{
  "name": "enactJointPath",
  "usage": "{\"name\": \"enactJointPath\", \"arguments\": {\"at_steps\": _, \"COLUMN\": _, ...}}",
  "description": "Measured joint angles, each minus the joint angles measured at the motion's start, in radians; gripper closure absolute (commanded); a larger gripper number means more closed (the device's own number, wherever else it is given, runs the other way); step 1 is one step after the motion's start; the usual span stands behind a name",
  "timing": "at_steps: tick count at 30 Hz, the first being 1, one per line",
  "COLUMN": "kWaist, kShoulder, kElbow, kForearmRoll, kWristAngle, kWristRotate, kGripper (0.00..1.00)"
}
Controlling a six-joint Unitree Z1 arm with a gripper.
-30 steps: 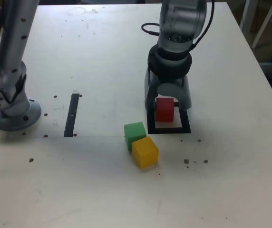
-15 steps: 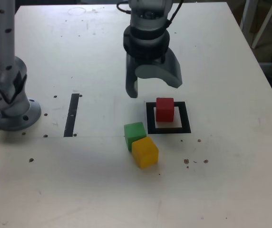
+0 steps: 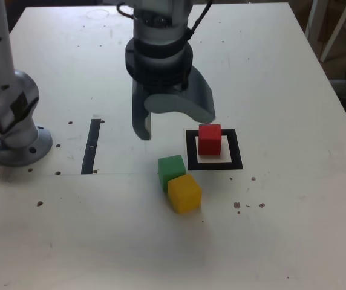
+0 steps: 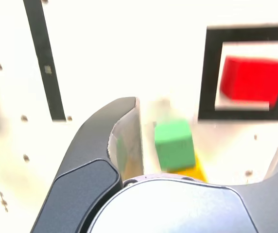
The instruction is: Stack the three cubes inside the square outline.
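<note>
- I see the gripper [image 3: 176,124] released, empty, above the green cube [image 3: 172,170].
- Red cube [image 3: 210,139] sits inside the square outline [image 3: 237,149]; yellow cube [image 3: 184,193] touches green.

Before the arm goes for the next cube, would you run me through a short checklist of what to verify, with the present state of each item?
1. Red cube sits inside the square outline: ok.
2. Gripper is open and holds nothing: ok.
3. Gripper is clear of the red cube, raised above the table to the exterior view's left of it: ok.
4. Green cube has free sides for the fingers: ok, the yellow cube touches it on one side only.
5. Green cube shows between the fingers in the wrist view: ok.
6. Nothing lies on top of the red cube: ok.
</note>
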Motion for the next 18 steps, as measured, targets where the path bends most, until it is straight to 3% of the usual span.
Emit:
{"name": "enactJointPath", "arguments": {"at_steps": 7, "kWaist": -0.042, "kShoulder": 0.044, "kElbow": -0.042, "kForearmRoll": 0.012, "kWristAngle": -0.068, "kWristRotate": -0.117, "kGripper": 0.02}}
{"name": "enactJointPath", "arguments": {"at_steps": 10, "kWaist": -0.056, "kShoulder": 0.066, "kElbow": -0.056, "kForearmRoll": -0.005, "kWristAngle": -0.121, "kWristRotate": -0.182, "kGripper": 0.02}}
{"name": "enactJointPath", "arguments": {"at_steps": 18, "kWaist": -0.108, "kShoulder": 0.086, "kElbow": -0.06, "kForearmRoll": -0.049, "kWristAngle": -0.15, "kWristRotate": -0.349, "kGripper": 0.02}}
